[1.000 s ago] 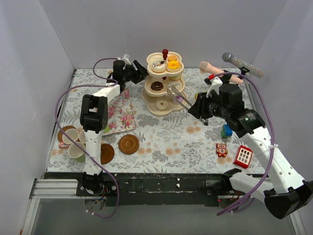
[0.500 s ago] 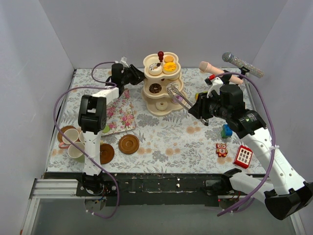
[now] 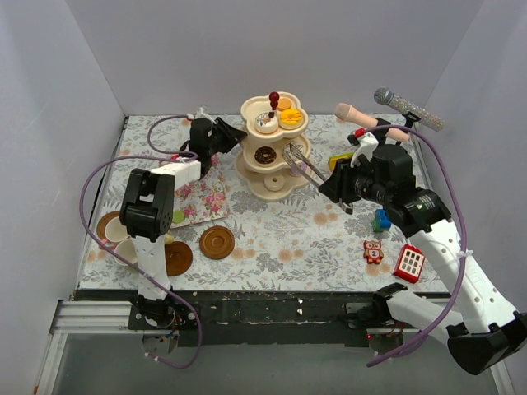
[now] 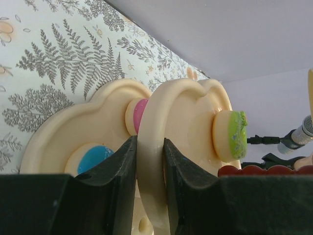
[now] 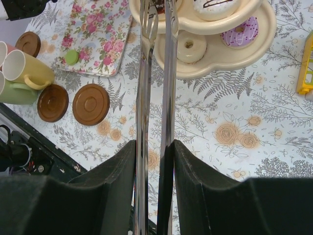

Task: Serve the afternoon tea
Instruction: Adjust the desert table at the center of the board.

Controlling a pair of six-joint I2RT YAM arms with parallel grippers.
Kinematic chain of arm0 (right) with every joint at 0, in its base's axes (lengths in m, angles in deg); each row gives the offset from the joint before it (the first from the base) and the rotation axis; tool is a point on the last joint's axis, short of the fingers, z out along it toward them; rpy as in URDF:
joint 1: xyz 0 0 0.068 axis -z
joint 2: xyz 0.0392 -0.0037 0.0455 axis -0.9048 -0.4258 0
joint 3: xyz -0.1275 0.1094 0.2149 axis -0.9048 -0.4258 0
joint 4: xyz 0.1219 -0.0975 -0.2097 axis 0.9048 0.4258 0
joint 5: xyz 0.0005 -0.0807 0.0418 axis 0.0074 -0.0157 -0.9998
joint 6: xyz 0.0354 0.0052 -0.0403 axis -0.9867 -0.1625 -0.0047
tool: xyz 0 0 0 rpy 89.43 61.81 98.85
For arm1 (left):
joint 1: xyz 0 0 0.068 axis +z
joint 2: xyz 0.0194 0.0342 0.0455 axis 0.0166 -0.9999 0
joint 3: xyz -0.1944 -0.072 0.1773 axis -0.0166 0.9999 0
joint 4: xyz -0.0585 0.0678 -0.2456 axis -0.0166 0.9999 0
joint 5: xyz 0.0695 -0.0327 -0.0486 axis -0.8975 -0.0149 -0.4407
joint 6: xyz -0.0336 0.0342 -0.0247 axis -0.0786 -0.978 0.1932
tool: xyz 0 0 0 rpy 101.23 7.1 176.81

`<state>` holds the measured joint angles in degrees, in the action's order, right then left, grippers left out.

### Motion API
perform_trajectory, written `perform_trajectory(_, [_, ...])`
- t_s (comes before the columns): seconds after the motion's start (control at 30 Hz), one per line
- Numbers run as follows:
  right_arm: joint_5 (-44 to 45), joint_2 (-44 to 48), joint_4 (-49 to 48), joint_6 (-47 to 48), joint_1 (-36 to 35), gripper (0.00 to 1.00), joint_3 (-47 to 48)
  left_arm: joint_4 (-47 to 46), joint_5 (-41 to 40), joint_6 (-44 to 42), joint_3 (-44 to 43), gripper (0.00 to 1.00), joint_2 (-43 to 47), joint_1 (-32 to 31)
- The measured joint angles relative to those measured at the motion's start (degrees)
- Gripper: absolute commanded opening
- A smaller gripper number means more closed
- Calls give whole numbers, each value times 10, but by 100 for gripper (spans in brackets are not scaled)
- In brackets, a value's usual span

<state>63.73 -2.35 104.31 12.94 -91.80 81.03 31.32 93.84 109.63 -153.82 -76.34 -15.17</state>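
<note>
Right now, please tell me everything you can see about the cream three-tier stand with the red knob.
The cream three-tier stand looks like glossy plastic: three lobed trays, smallest on top, under a red knob. It stands at the back centre of the floral tablecloth, with toy donuts and cakes on every tier. The left gripper is shut on a tier's rim at its left side. The metal tongs reach its middle tier from the right; contact is unclear.

Plain pale walls (image 3: 82,74) around a floral-printed tabletop (image 3: 280,239).
</note>
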Motion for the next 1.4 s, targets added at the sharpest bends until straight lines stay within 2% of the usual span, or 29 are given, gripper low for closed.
perform_trajectory(0.53, [3,25,5,-1,0,41,-21,-23,-308,58,162,0,129,-120])
perform_trajectory(0.73, [7,25,12,-2,0,41,-26,-25,-417,70,187,0,153,-158])
perform_trajectory(0.87, [9,25,14,-2,0,41,-26,-22,-461,78,188,0,154,-174])
perform_trajectory(0.9, [9,25,14,-3,0,41,-26,-21,-466,80,188,2,154,-176])
perform_trajectory(1.1, [9,25,14,-4,0,41,-26,-17,-469,67,188,48,154,-177])
perform_trajectory(1.17, [5,25,12,-4,0,41,-26,-17,-468,51,188,58,156,-179])
perform_trajectory(1.27, [-2,25,12,-4,0,41,-26,-18,-462,31,188,67,167,-181])
perform_trajectory(1.4, [-7,25,13,-5,0,41,-26,-20,-451,12,200,69,195,-179])
